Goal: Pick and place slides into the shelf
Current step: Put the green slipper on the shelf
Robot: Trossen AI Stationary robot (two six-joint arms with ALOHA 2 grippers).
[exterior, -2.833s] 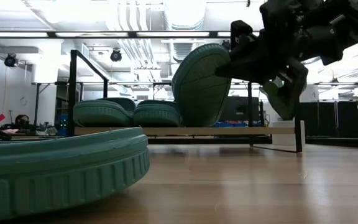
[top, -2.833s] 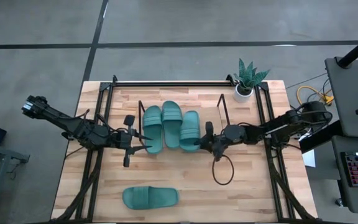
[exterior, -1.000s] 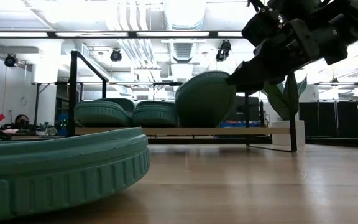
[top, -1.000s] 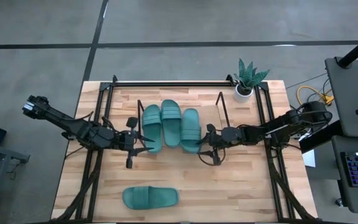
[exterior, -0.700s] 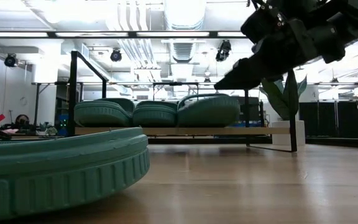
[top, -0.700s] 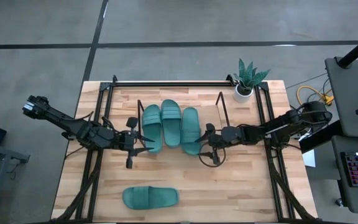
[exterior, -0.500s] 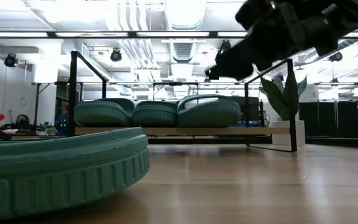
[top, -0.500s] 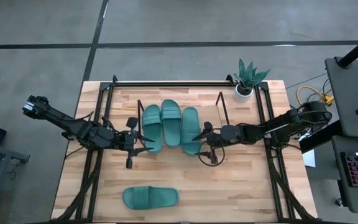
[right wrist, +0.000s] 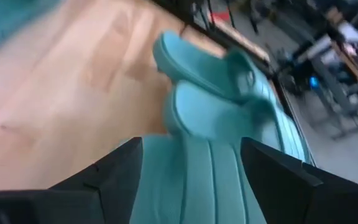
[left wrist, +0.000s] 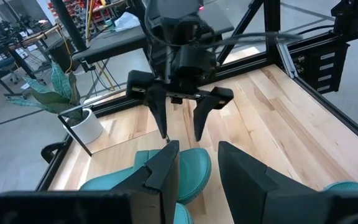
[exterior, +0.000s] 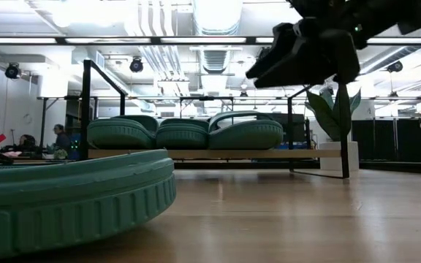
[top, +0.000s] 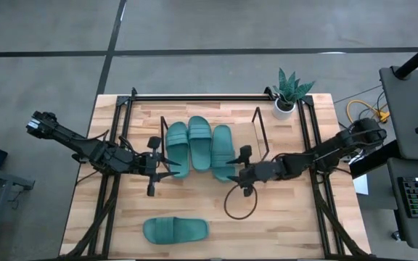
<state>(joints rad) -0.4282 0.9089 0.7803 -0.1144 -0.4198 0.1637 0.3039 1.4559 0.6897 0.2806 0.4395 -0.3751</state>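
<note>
Three slides (top: pixel 199 148) lie flat in the shelf (top: pixel 258 129), the empty right gripper (top: pixel 241 171) released at its 5 o'clock, left gripper (top: pixel 164 166) half-parted at 8.

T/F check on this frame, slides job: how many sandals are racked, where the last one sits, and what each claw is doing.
1. Three teal-green rubber slide sandals lie side by side in the low black-rod shelf with the wood base. True.
2. The fourth teal sandal is on the shelf too. False: it lies on the wooden table, at the near edge.
3. The right claw grips a sandal. False: it is open and empty, just off the rightmost racked sandal.
4. The left claw is by the shelf's left end. True.
5. A potted plant stands at the table's far right corner. True.
</note>
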